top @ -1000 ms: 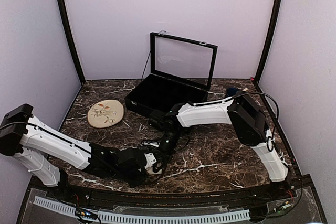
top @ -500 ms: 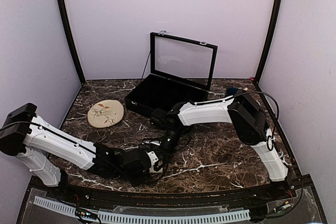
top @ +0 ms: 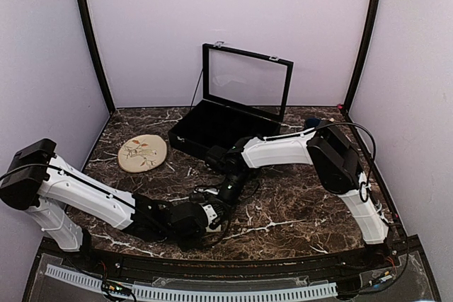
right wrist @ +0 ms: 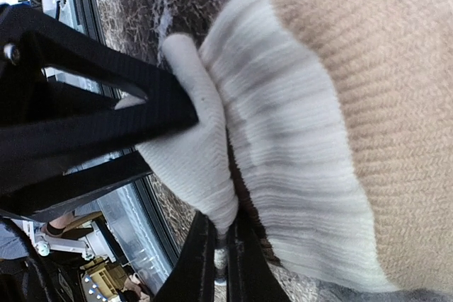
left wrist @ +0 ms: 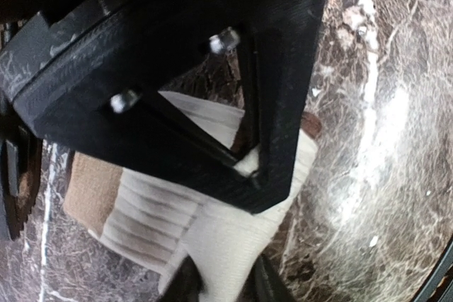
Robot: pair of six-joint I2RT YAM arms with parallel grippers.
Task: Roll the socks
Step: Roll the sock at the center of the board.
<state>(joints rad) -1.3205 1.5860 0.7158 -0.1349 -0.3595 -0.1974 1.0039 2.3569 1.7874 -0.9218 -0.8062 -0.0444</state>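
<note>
Mid-roll, the right gripper (right wrist: 223, 237) pinches the cream sock (right wrist: 297, 146) shut; the left gripper (left wrist: 223, 272) straddles it, grip unclear, and tighter tucking probably comes next.

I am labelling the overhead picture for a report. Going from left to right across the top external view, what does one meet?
Left arm's black elbow joint → round leaf-patterned plate → open black case → right arm's black elbow joint.
</note>
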